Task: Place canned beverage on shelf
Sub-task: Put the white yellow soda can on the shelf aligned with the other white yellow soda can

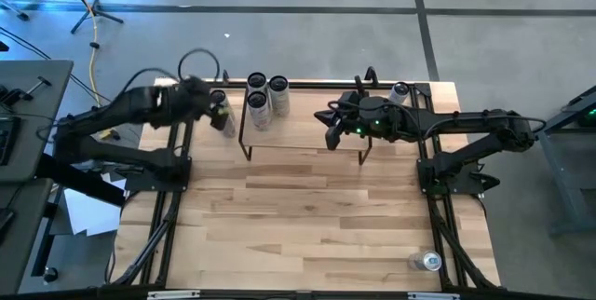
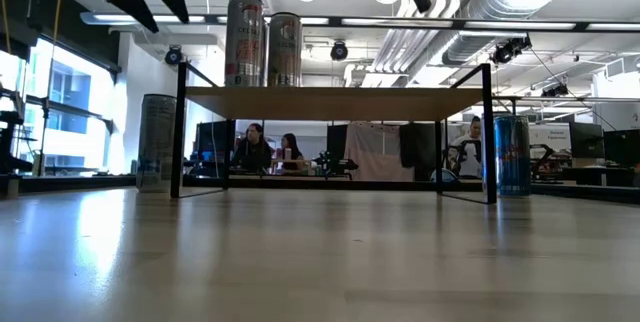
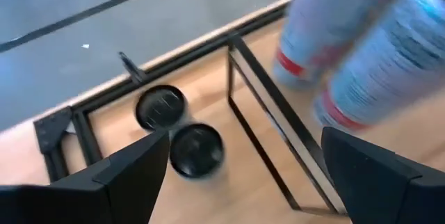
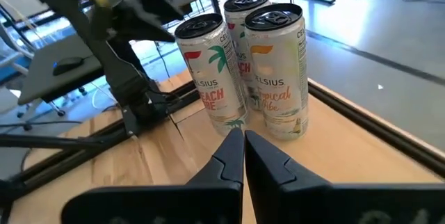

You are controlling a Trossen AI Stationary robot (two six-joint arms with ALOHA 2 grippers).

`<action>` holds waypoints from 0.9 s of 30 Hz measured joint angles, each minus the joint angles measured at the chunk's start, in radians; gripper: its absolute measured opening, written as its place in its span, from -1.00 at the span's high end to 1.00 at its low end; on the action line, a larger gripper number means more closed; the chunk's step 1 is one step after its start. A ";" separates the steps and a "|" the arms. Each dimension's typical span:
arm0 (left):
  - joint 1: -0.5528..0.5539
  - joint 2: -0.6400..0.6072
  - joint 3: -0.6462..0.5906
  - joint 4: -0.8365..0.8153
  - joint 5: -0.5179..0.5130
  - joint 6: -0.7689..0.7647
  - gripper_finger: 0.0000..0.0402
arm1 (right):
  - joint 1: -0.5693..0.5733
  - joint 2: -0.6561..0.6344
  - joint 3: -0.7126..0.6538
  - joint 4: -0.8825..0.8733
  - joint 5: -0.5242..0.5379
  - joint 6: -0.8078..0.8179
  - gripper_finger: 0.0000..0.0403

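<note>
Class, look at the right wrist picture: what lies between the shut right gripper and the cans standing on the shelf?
Only bare wood of the shelf top lies between the right gripper and the cans; the right wrist view shows it.

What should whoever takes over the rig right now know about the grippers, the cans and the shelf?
Left gripper: open, empty, above two cans standing on the table beside the shelf.
Right gripper: shut, empty, over the shelf top.
Done: shelved cans stand at the left arm's end.
Left: those two, a blue can by the other end, and a corner can.
</note>
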 joint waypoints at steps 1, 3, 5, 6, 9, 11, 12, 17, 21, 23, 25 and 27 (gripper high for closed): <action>0.056 0.005 0.000 0.014 0.043 0.039 -0.71 | 0.000 0.000 0.000 0.000 0.000 0.013 1.00; 0.177 0.026 0.000 0.029 0.133 0.104 -0.71 | 0.000 0.000 0.000 0.000 0.000 0.029 1.00; 0.295 0.059 0.000 0.034 0.208 0.169 -0.71 | 0.000 0.000 0.000 0.000 0.000 0.031 1.00; 0.345 0.082 0.000 0.042 0.243 0.192 -0.71 | 0.000 0.000 0.000 0.000 0.000 0.030 1.00; 0.474 0.159 0.000 0.096 0.348 0.261 -0.71 | 0.001 0.000 0.000 0.000 0.000 0.031 1.00; 0.537 0.210 0.000 0.132 0.406 0.278 -0.71 | 0.001 0.000 0.000 0.000 0.000 0.031 1.00; 0.564 0.234 0.000 0.148 0.442 0.285 -0.71 | 0.001 0.000 0.000 0.000 0.000 0.031 1.00; 0.653 0.310 -0.001 0.143 0.490 0.290 -0.71 | 0.001 0.000 0.000 -0.014 -0.031 0.021 1.00; 0.678 0.331 0.000 0.140 0.489 0.290 -0.71 | 0.001 0.000 0.000 -0.044 -0.031 0.020 1.00; 0.685 0.345 -0.001 0.117 0.491 0.295 -0.71 | 0.001 0.000 0.000 -0.065 -0.031 0.016 1.00; 0.685 0.357 -0.002 0.114 0.484 0.296 -0.71 | 0.001 0.000 0.000 -0.082 -0.031 0.002 1.00; 0.685 0.369 -0.017 0.125 0.484 0.289 -0.71 | 0.001 0.000 0.000 -0.091 -0.031 -0.006 1.00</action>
